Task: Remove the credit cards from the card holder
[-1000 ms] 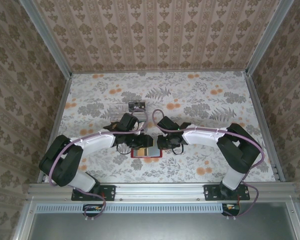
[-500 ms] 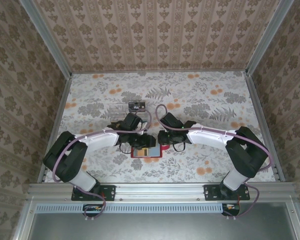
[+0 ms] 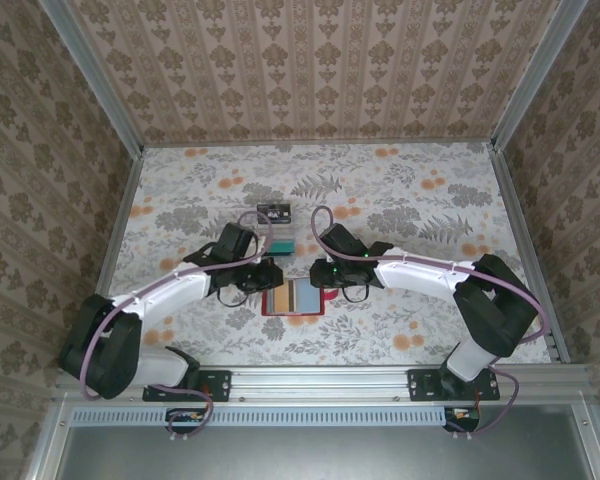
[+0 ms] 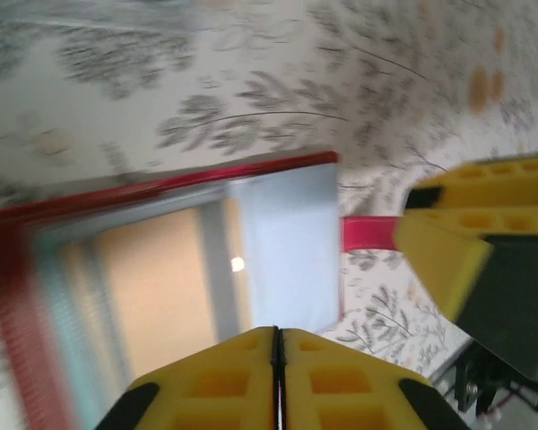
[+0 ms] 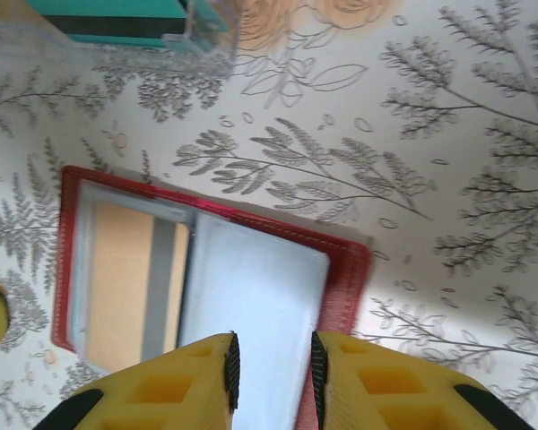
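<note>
2 grippers crowd the far edge of the open card holder (image 3: 293, 300), which lies flat at the near middle of the table (image 3: 430, 200). The left gripper (image 3: 270, 275) is at its far left corner and the right gripper (image 3: 323, 277) at its far right corner, with only a small gap between them. Just beyond them stands a clear tray (image 3: 265, 222) with a teal card (image 3: 280, 243) at its near end and a black card (image 3: 273, 212) at its far end. To the left, to the right and toward the far wall, the floral table covering has nothing on it. Metal rails (image 3: 525, 250) and patterned walls (image 3: 310, 70) close in 3 sides of the table. Both arms reach inward from their bases at the near edge, with their elbows out to the sides and their wrists bent down over the wallet. In the left wrist view the left fingers (image 4: 224, 385) are pressed together with nothing between them. They hang over the wallet's tan panel (image 4: 152, 287) and light-blue panel (image 4: 287, 242), and the red tab (image 4: 368, 244) touches a yellow finger of the right gripper. In the right wrist view the right fingers (image 5: 170, 385) stand a narrow gap apart. The light-blue panel shows through that gap and nothing is pinched there. Motion blur hides the wallet's left side in the left wrist view.
</note>
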You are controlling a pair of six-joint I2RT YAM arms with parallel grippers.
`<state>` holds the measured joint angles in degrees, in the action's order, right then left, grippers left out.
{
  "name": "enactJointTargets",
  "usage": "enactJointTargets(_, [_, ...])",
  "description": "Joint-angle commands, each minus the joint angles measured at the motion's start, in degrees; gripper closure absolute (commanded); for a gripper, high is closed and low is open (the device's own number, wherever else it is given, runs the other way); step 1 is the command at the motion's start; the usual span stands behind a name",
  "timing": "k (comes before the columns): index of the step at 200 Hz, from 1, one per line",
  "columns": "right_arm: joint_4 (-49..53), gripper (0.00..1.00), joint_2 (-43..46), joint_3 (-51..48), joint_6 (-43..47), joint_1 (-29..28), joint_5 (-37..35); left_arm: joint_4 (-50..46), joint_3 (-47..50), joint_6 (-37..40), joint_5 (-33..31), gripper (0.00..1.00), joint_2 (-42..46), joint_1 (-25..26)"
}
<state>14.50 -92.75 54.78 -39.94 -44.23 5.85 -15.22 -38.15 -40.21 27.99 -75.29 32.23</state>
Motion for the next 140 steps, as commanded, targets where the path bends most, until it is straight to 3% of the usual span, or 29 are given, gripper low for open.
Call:
enactJointTargets(1, [-2.9, 0.70, -1.9, 0.6, -2.6, -1.0, 4.8, -5.2, 2.6, 0.3, -2.8, 1.00, 0.1, -1.5])
enactJointTargets(75, [-10.8, 0.74, -6.6, -0.7, -9.0, -1.9, 13.1, -0.8, 5.5, -1.0, -1.0, 1.00, -0.7, -1.6])
enactJointTargets(140, [-11.4, 0.78, -9.4, -0.7, -10.1, -2.0, 14.4, 2.2, 6.4, -2.7, -0.6, 1.00, -0.8, -0.9])
